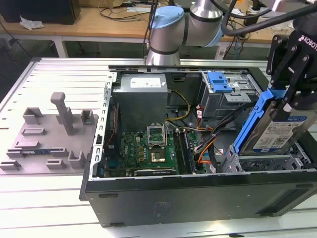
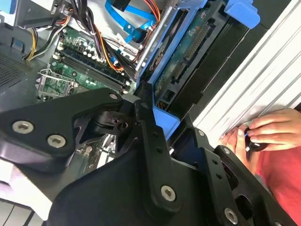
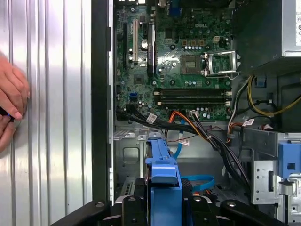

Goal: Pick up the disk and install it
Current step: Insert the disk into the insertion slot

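Pickup done: gripper (image 1: 288,96) clamped on the disk (image 1: 286,133), held tilted over the drive bay (image 1: 270,163) at the exterior view's right of the PC case (image 1: 198,201). Install not done yet; disk isn't seated in the bay.

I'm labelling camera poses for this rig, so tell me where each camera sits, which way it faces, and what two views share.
Exterior view: off the arm, facing across the open case toward the arm; the gripper holds the disk.
First wrist view: on the wrist, looking past the disk onto the motherboard; gripper base shows.
Second wrist view: on the wrist, looking obliquely past gripper links into the case.
Both wrist views share the motherboard, the disk and a person's hand.
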